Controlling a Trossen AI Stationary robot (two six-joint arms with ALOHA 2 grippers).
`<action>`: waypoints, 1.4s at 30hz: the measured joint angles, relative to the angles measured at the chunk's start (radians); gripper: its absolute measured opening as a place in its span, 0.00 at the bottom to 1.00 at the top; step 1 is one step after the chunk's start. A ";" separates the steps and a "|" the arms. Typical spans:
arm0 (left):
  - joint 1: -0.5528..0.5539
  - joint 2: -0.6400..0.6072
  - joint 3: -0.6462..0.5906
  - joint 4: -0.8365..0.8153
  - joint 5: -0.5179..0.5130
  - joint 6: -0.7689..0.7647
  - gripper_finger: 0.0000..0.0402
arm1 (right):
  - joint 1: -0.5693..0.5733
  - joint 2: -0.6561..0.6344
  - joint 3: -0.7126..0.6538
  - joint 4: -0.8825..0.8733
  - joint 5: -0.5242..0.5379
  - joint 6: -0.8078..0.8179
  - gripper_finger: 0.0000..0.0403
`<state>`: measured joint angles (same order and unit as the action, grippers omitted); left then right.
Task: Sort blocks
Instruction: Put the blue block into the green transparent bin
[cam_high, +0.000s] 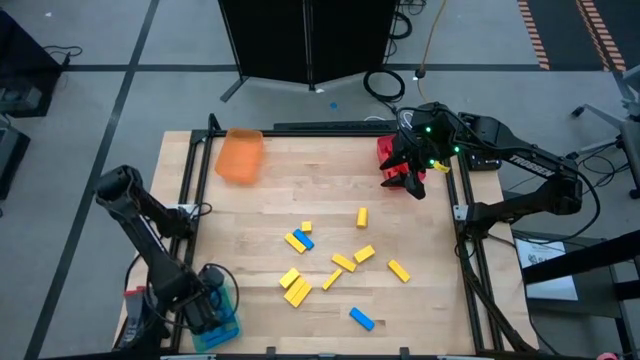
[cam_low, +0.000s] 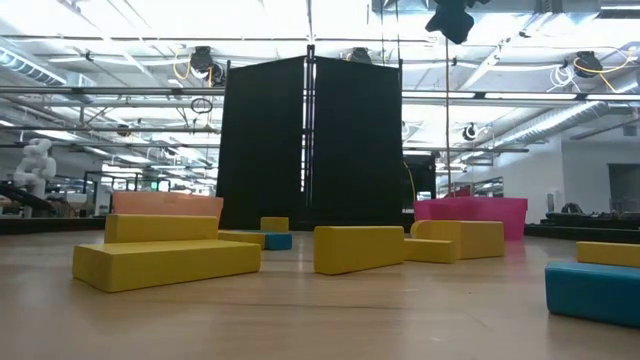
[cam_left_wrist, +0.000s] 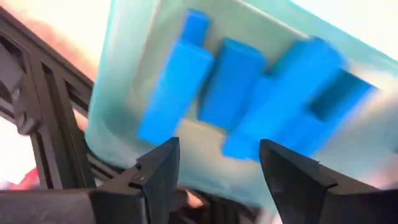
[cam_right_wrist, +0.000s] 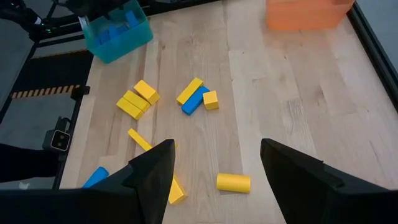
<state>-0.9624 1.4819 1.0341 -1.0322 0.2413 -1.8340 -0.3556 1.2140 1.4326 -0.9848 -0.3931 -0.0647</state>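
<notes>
Blue blocks (cam_left_wrist: 236, 93) lie packed in the teal tray (cam_left_wrist: 124, 74) directly beneath the left gripper (cam_left_wrist: 214, 168), whose fingers are spread and empty. Farther off, yellow blocks (cam_high: 343, 263) and 2 blue ones are scattered mid-table, between both arms. The right gripper (cam_right_wrist: 214, 168), spread and empty, hangs over the red tray (cam_high: 386, 152); an orange tray (cam_high: 240, 155) sits well apart from it.
</notes>
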 joint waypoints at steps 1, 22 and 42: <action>0.004 -0.008 0.018 -0.010 0.000 0.000 0.57 | 0.000 0.000 0.000 0.000 0.000 0.000 0.58; 0.668 -0.032 0.223 0.101 -0.613 0.475 0.57 | 0.000 0.028 0.000 -0.006 0.000 0.061 0.58; 0.868 0.277 0.223 0.420 -0.372 1.314 0.57 | 0.000 0.026 0.000 -0.165 0.000 0.049 0.58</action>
<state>-0.0948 1.7590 1.2568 -0.6118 -0.1312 -0.5196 -0.3553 1.2400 1.4326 -1.1496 -0.3935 -0.0161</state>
